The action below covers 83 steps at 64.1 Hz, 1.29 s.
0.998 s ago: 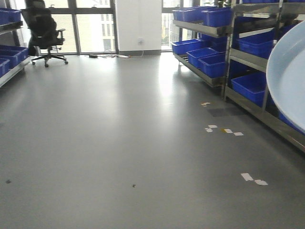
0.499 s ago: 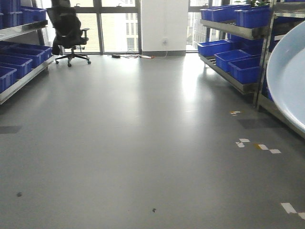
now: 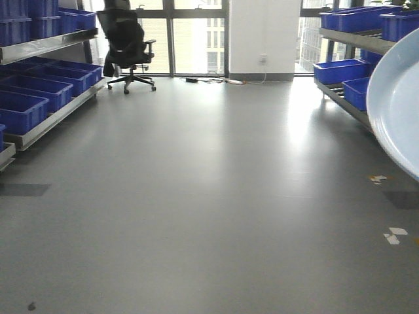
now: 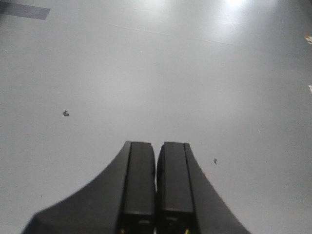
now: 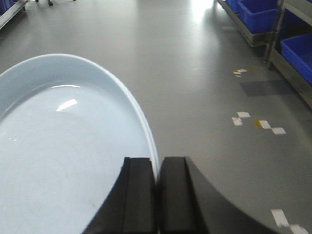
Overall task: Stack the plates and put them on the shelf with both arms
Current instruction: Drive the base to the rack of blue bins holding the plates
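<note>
Plate (image 5: 63,161) rim clamped between right fingers (image 5: 139,195) (plate tilted); left fingers (image 4: 139,185) pressed together above the floor (image 4: 146,73).

front view: level, looks far across the floor (image 3: 196,196) to the windows (image 3: 190,36) | left wrist: behind the left gripper (image 4: 156,147), tipped steeply down, floor close | right wrist: behind the right gripper (image 5: 158,162), forward and down | shared: front and right wrist both catch the plate (image 3: 399,111) and tape marks (image 3: 395,234)
</note>
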{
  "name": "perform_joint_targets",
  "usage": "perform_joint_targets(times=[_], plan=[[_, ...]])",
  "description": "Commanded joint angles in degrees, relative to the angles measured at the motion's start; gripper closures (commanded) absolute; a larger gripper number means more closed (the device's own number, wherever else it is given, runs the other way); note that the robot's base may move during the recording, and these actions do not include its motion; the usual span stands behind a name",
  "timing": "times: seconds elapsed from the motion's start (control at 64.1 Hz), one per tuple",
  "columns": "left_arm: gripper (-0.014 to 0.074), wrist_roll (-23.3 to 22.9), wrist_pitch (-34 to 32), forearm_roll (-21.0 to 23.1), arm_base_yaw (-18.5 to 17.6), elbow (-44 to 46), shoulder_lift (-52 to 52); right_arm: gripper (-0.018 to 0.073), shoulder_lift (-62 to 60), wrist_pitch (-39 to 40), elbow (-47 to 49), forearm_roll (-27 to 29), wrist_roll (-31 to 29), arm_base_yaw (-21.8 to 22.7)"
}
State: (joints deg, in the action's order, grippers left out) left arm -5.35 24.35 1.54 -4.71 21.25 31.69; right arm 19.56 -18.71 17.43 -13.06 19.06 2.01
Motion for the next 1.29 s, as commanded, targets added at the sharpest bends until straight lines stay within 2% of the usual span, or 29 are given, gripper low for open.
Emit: perform_joint_targets(times=[0.0, 1.279], plan=[[0.0511, -0.42, -4.50, 0.18, 0.05, 1.73, 0.28, 0.0530, 0.42, 5.50, 1.96, -0.36, 0.14, 0.41], [0.0511, -0.42, -4.50, 0.18, 0.05, 1.73, 0.28, 0.0530, 0.42, 5.45, 1.96, -0.36, 0.14, 0.41]])
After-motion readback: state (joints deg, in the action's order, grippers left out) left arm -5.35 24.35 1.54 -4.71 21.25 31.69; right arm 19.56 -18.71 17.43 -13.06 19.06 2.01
